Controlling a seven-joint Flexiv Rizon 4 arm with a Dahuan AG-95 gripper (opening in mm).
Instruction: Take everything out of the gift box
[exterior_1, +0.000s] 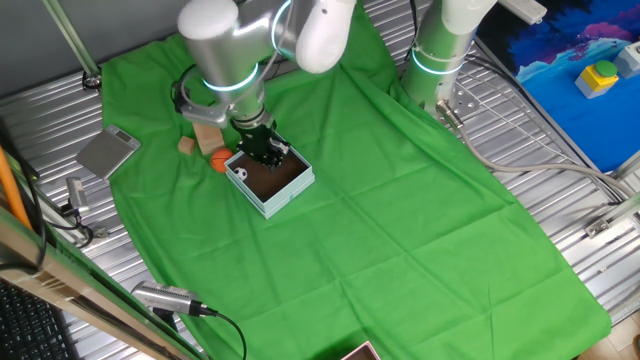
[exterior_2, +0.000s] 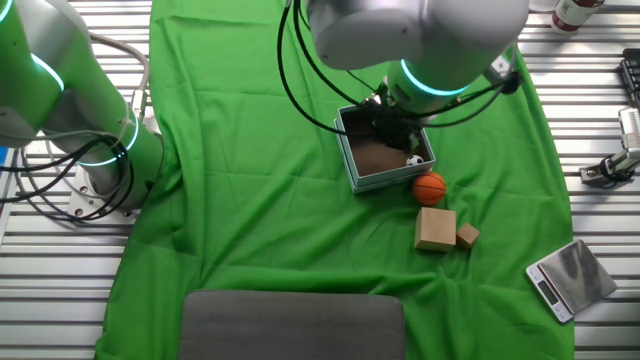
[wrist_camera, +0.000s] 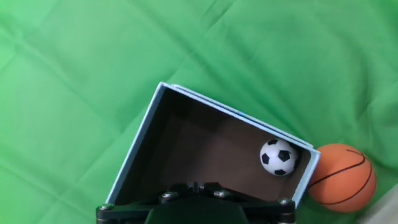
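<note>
The gift box (exterior_1: 271, 205) with pale blue walls and a brown inside sits on the green cloth, and also shows in the other fixed view (exterior_2: 386, 182) and the hand view (wrist_camera: 140, 148). The soccer ball (wrist_camera: 278, 157) lies in one corner inside it (exterior_2: 413, 160). The orange basketball (wrist_camera: 339, 177) rests on the cloth just outside that corner (exterior_1: 220, 160). A tan wooden block (exterior_2: 435, 229) and a smaller one (exterior_2: 467, 236) lie beyond it. My gripper (exterior_1: 262, 148) hangs over the box's far part. Its fingers are hidden; only its dark body (wrist_camera: 196, 202) shows.
A small scale (exterior_2: 570, 277) lies at the cloth's edge near the blocks. A flat grey plate (exterior_2: 295, 325) sits at the cloth's end. A second arm's base (exterior_1: 440, 50) stands at the far side. Metal slats surround the cloth.
</note>
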